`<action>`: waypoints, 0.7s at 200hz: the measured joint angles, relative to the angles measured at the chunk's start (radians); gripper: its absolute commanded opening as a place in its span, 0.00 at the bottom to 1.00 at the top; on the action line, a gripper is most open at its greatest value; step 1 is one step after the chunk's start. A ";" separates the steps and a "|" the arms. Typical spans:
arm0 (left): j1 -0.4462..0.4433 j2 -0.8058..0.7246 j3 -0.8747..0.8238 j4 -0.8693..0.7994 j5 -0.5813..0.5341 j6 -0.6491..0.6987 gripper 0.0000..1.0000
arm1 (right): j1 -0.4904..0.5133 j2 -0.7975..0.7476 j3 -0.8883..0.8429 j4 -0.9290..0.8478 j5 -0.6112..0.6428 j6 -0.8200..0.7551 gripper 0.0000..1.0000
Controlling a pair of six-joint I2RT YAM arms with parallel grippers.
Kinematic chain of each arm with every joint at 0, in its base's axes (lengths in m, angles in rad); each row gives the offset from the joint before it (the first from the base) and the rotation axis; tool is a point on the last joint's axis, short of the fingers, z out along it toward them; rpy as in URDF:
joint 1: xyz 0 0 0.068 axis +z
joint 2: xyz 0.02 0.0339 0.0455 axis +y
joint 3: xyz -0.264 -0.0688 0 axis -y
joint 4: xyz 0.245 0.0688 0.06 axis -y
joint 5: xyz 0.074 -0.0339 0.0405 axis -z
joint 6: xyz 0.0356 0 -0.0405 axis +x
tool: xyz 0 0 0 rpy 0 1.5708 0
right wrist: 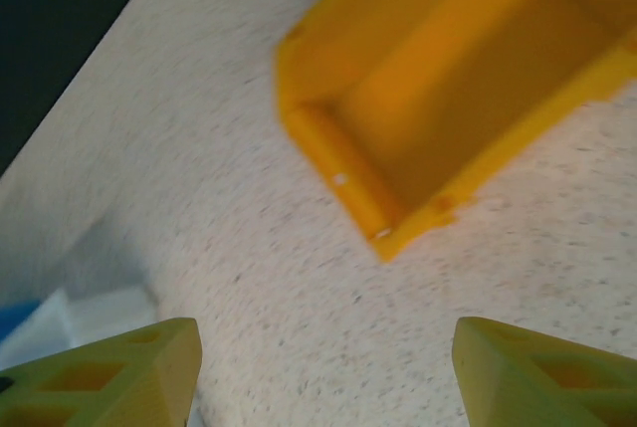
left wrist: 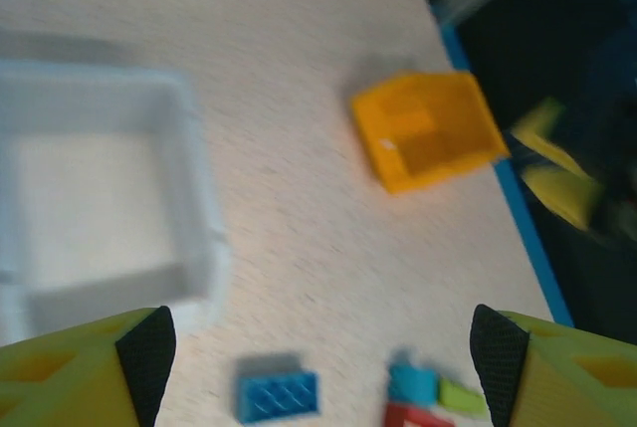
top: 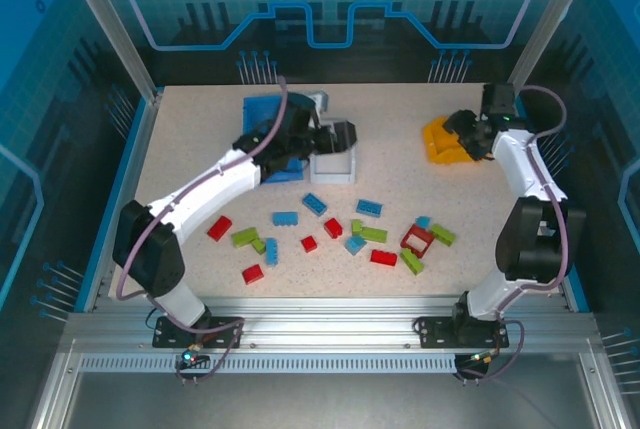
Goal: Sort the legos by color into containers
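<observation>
Both empty and spread wide, our left gripper hangs over the white bin and our right gripper over the orange bin. The legos lie at 6 o'clock, nearer the left.

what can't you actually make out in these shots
Blue bin, top view: the left arm covers most of it, so its contents are hidden.
Orange-yellow bin, top view: the right end effector covers part of its inside.
White bin, left wrist view: blurred, and cut off by the left edge.
Legos, left wrist view: blurred, the red one cut by the bottom edge.
</observation>
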 measured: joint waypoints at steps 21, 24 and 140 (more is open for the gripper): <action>-0.103 -0.025 -0.100 0.117 0.018 0.017 0.83 | -0.058 0.069 -0.008 0.032 -0.046 0.045 0.70; -0.113 -0.026 -0.111 0.130 0.017 0.019 0.83 | -0.063 0.081 -0.007 0.036 -0.051 0.051 0.70; -0.201 -0.106 -0.228 0.268 -0.003 0.068 0.85 | -0.087 0.369 0.208 -0.036 -0.056 0.044 0.20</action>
